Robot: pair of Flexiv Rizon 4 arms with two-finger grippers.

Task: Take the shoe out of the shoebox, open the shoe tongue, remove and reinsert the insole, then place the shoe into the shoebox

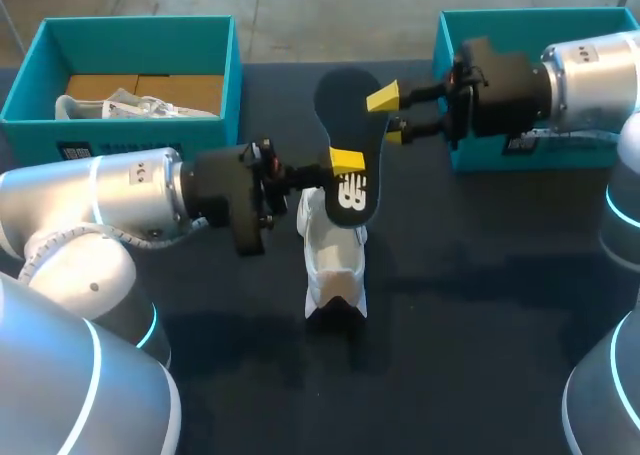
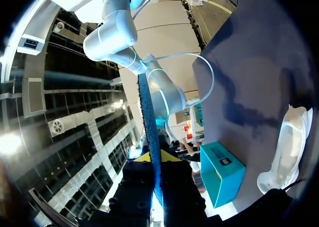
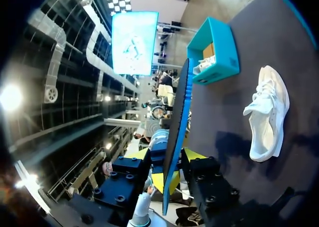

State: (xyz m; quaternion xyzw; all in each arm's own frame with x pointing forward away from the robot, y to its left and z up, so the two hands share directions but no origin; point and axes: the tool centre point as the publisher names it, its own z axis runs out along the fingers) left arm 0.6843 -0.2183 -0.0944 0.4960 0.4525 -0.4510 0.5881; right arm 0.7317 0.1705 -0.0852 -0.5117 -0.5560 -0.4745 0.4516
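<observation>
1. The insole (image 1: 350, 125) is held above the desk (image 1: 480, 325) in the upper middle of the head view, its black top face toward the camera. Both sets of jaws are clamped on it. The left jaws grip its lower end, with one yellow fingertip (image 1: 347, 160) lying on the black face. The right jaws grip its right edge, where another fingertip (image 1: 383, 97) overlaps it.
2. From the left wrist we see the insole (image 2: 149, 132) edge-on, a thin blue strip running straight out between the left jaws and pinched from both sides. From the right wrist it (image 3: 175, 132) stands the same way between the right jaws.
3. The shoe (image 1: 335, 265), white, lies on the desk at the centre of the head view, directly below the insole. It is outside both boxes, and neither set of jaws touches it.
4. A white logo (image 1: 352, 193) sits on the lower part of the insole; we do not read it off. Each box front carries a dark label (image 1: 75, 153), too small for us to read.
5. The left shoebox (image 1: 120, 130), teal, stands at the upper left and holds a second white shoe (image 1: 105, 105) on a brown cardboard floor. The right shoebox (image 1: 470, 25), also teal, stands at the upper right, largely hidden behind the right arm (image 1: 590, 75). The left arm (image 1: 110, 190) comes in from the left middle.
</observation>
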